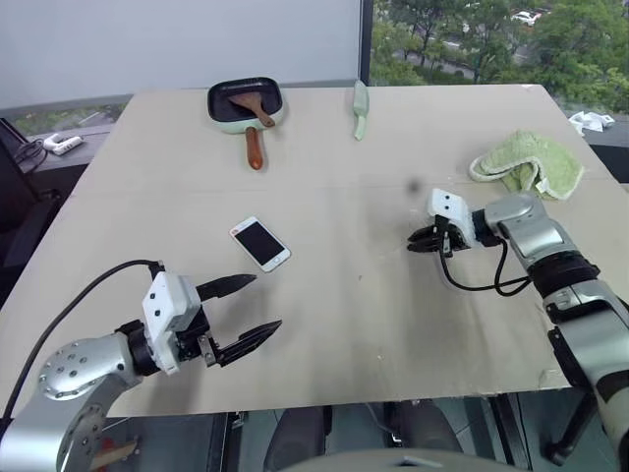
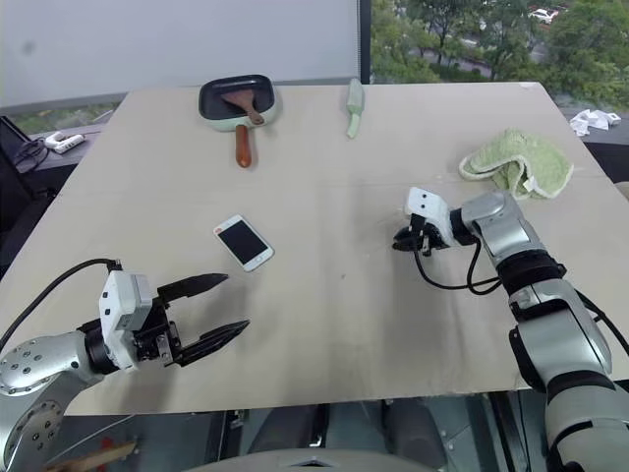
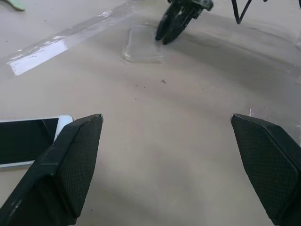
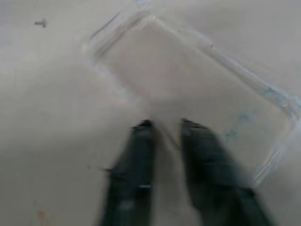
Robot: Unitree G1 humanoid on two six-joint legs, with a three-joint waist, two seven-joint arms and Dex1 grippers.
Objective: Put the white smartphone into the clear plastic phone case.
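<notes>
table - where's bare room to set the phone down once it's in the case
Free: the broad stretch of table between the left gripper and the right gripper, and the middle strip between the white smartphone and the pan. Crowded: around the clear plastic phone case at the right gripper, and by the green cloth.

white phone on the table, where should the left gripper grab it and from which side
Probably across its two long edges near the middle, coming down from above. The white smartphone lies flat, screen up, on the table, so only its thin sides offer a pinch. The left gripper is open beside it, apart from it, and would need turning to straddle the narrow width.
</notes>
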